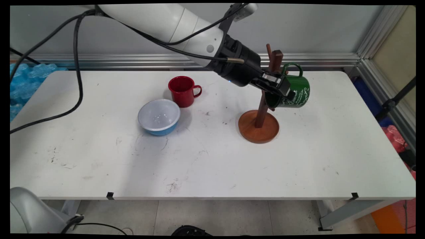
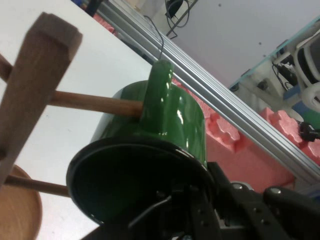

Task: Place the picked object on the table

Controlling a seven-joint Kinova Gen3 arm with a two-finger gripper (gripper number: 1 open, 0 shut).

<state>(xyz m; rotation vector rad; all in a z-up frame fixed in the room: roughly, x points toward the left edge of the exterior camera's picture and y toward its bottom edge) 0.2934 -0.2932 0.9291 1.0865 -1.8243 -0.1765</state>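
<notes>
On the left of the counter (image 1: 212, 166) sit the blue bowl (image 1: 159, 117) and, just behind it, the red mug (image 1: 182, 91), both well apart from the arm's working end and in no obvious danger. To their right stands the wooden mug stand (image 1: 259, 126), round base flat on the counter, post upright, with pegs sticking out near its top. There we see the claw (image 1: 282, 90) clenched on the rim of the green mug (image 1: 294, 93), one finger inside the mouth and the other outside the wall; the mug lies tipped on its side, raised off the counter just beside the post. In the hand view a peg (image 2: 95, 103) meets the mug's handle (image 2: 159, 95), though we cannot tell whether it passes through the loop or only butts against it. We judge the risks to be these: a sideways pull with the peg caught in the handle could tip the stand, and a rim grip on smooth enamel could let the mug rotate or slip out. The arm reaches in from the upper left, sloping down to the right, wrist angled toward the post.
</notes>
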